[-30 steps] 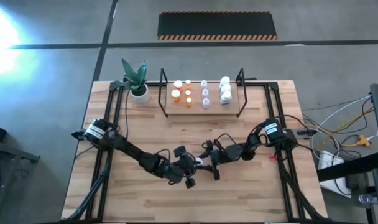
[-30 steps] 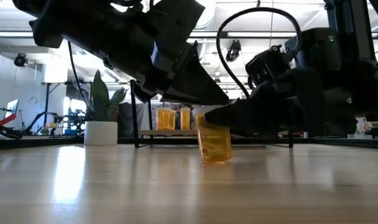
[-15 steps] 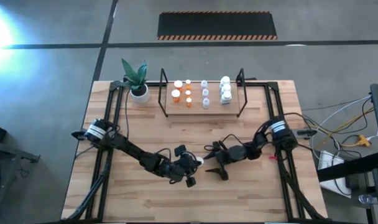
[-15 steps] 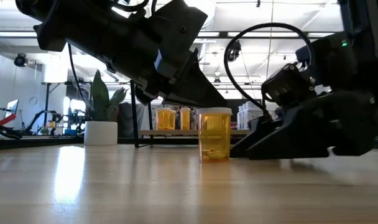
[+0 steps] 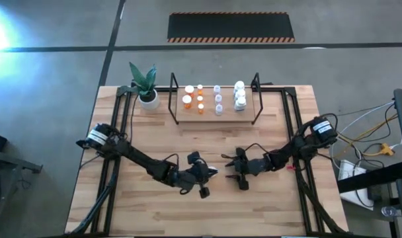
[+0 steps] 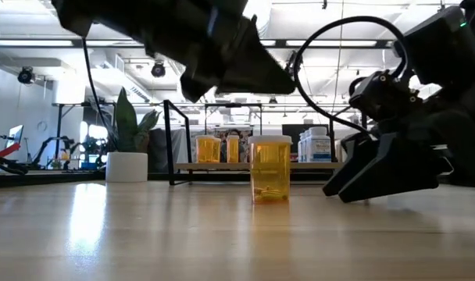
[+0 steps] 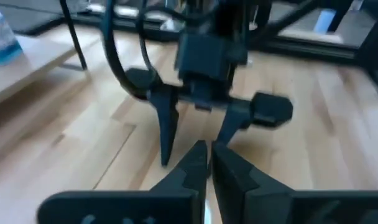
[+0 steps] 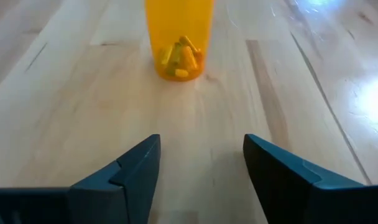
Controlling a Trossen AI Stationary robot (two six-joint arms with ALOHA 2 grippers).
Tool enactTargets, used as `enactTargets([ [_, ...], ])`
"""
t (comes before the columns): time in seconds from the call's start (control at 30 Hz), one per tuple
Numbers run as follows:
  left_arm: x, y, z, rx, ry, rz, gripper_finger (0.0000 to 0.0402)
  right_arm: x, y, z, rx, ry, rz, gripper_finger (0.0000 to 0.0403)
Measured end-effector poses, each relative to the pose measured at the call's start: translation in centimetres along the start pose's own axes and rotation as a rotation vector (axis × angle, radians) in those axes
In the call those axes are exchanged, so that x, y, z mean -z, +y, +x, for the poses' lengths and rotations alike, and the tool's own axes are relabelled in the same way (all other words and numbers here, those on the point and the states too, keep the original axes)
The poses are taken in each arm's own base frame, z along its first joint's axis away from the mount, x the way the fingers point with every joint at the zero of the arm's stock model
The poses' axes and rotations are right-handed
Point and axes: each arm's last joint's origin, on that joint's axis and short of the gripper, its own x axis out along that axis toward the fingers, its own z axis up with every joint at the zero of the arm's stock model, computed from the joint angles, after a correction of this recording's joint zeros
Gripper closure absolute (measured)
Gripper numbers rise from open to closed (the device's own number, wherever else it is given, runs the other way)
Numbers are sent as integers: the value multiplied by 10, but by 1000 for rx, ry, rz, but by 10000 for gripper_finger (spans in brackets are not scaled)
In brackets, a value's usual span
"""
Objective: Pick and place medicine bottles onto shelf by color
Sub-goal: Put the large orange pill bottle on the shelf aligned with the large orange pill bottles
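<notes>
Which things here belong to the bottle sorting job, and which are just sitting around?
Part of the job:
- orange bottle standing alone mid-table
- shelf with orange, pale and white bottles already on it
- left gripper, shut
- right gripper, fingers open

Just lying about:
- potted plant
- cables beside the table

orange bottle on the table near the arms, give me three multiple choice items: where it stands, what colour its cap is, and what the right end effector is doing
1. Where does the orange bottle stand?
A. on the shelf
B. upright on the table, in front of the shelf
C. inside the plant pot

2. What colour is its cap?
A. white
B. black
C. green

3. How is the right end effector?
A. shut on the bottle
B. open, apart from the bottle
C. holding the plant

Key: 1 B, the low view shows it on the tabletop. 2 A, the cap on top is white. 3 B, the right wrist view shows spread fingers with bare wood before the bottle.
</notes>
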Motion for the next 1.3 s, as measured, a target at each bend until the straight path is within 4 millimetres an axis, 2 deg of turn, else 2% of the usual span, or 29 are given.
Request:
enactTargets([
  [0.13,2,5,3,-30,6,14,396,1,4,-1,11,-11,8,188],
  [0.27,24,13,14,-48,69,-12,396,4,6,1,13,-4,41,188],
  [0.33,29,14,18,-53,75,-42,396,5,7,1,15,-1,48,188],
  [0.5,29,15,18,-55,75,-38,396,6,8,1,14,0,47,188],
  [0.63,14,12,12,-32,56,-2,396,6,9,1,23,-3,45,188],
  [0.77,-16,7,-4,11,-24,-2,396,7,10,0,36,-6,43,188],
  [0.9,-31,4,-20,42,-59,23,396,7,12,-1,33,-15,40,188],
  [1.03,-47,-3,-48,95,-90,16,396,9,14,-6,31,-21,23,188],
  [1.13,-46,-10,-67,115,-60,49,396,14,12,-17,42,-26,20,188],
  [1.3,-30,-19,-89,124,42,128,396,17,12,-35,44,-59,63,188],
])
